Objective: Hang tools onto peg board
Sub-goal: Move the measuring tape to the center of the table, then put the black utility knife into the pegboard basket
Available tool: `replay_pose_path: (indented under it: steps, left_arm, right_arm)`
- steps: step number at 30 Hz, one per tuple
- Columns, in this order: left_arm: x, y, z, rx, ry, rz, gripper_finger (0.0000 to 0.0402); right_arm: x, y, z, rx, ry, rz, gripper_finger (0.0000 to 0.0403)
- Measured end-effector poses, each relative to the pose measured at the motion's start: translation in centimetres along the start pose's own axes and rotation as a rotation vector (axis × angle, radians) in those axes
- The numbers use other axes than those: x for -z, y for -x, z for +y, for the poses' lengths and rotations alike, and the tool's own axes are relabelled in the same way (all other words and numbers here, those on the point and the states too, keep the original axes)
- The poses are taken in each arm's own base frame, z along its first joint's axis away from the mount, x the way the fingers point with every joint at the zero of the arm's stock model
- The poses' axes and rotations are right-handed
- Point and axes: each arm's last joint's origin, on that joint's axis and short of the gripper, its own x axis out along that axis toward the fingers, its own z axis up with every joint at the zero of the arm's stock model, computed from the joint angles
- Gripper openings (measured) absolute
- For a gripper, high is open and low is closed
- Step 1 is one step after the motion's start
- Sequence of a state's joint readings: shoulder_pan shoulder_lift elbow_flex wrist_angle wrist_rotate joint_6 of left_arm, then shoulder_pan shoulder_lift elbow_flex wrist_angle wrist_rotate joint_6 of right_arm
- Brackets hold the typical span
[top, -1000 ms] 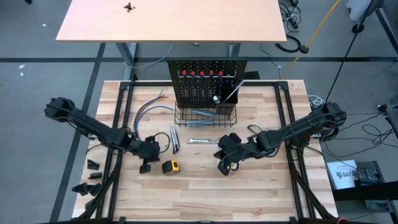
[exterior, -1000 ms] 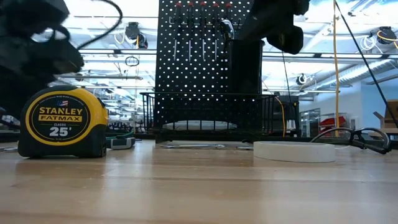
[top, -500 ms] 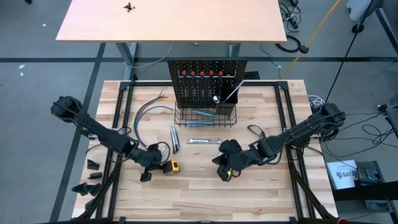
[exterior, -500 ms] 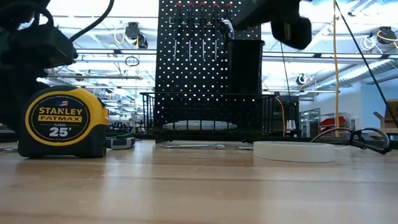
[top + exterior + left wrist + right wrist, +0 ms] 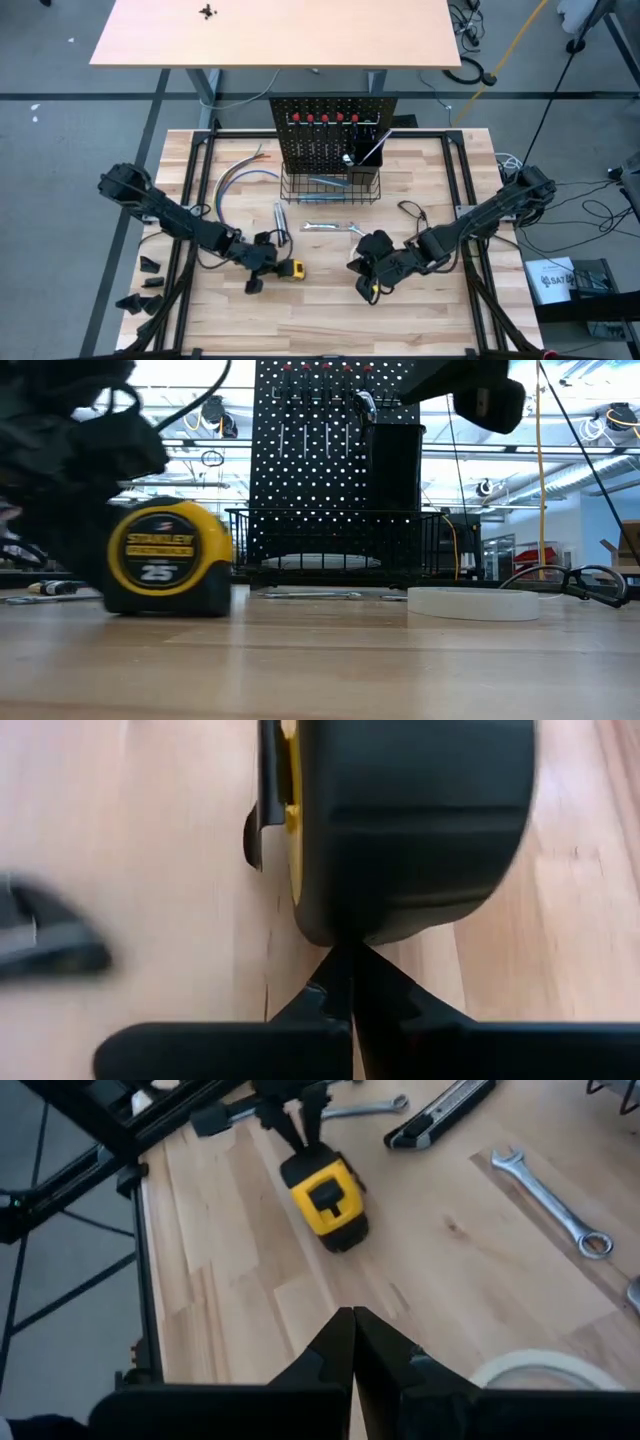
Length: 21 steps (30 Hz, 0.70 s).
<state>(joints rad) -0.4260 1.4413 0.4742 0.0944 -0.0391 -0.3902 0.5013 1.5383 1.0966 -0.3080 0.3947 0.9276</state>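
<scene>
The left claw (image 5: 262,270), pressed together, touches the tape measure (image 5: 292,269) at 6 o'clock on the desk (image 5: 420,320); it should spread before gripping. The right claw (image 5: 370,287), also pressed together, hovers at 5 o'clock over the tape roll (image 5: 473,603). A knife and wrenches lie before the peg board (image 5: 328,140) at 12 o'clock
</scene>
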Motion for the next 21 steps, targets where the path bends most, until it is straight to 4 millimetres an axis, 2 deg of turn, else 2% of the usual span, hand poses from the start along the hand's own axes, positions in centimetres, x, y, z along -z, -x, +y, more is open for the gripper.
replay_pose_path:
  steps: [7,11,14,17,21]
  left_arm:
    - [-2.8,-2.0,0.4,-0.03,-0.017,-0.009,0.0]
    - [-4.2,-2.3,0.2,-0.027,-0.03,-0.021,0.0]
    - [-4.8,-1.2,0.0,-0.026,-0.023,-0.021,0.0]
    - [-4.6,0.3,-0.1,-0.056,-0.019,0.022,0.0]
    - [-3.9,2.5,0.4,-0.169,-0.029,0.089,0.0]
  right_arm:
    - [1.9,0.8,0.5,0.047,0.029,0.031,0.0]
    - [2.6,1.2,0.9,0.041,0.043,0.037,0.0]
    - [2.8,1.4,1.1,0.048,0.058,0.009,0.0]
    - [2.7,1.3,1.0,0.051,0.099,-0.003,0.0]
    - [0.5,0.4,0.5,0.029,0.161,-0.055,0.0]
